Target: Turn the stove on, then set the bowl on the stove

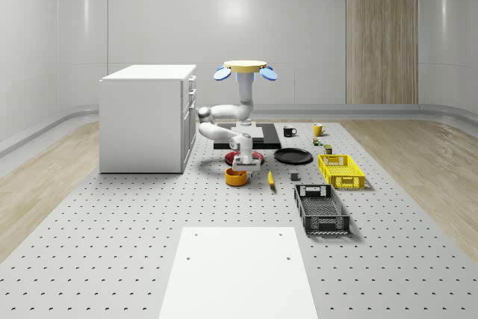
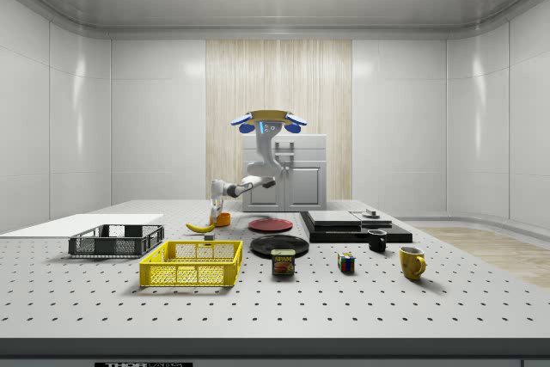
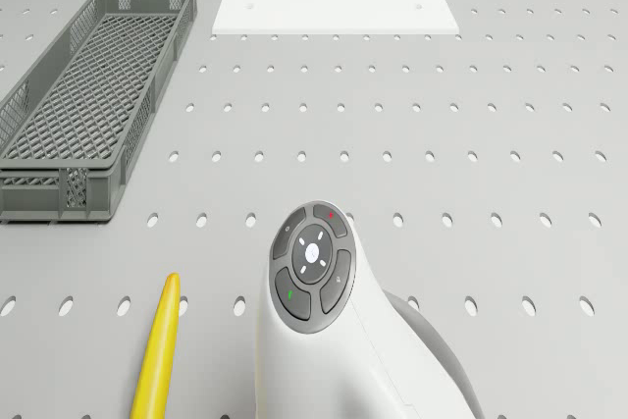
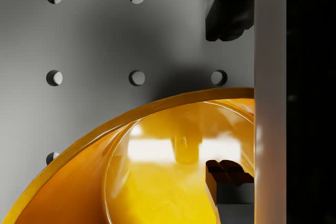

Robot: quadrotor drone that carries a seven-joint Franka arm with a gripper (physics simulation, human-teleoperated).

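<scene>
Cabinet (image 1: 146,121): far left of table.
Bowl (image 1: 236,177): orange, on table just near of red plate (image 1: 255,159).
Claw (image 4: 226,103): fingers spread, straddling bowl rim, one inside.
Handling: likely light, rigid, glossy-slick; pinch the rim.
Drone (image 1: 246,70): hovers over red plate.
Banana (image 1: 270,178): right of bowl.

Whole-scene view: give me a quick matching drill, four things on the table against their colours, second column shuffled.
Things:
1. bowl
2. long crate
3. shorter crate
4. plate

Colours:
A. yellow
B. black
C. orange
D. dark grey

Pairs: 1-C, 2-D, 3-A, 4-B

The gripper is down at the bowl's rim while the drone hovers over the red plate.
</scene>
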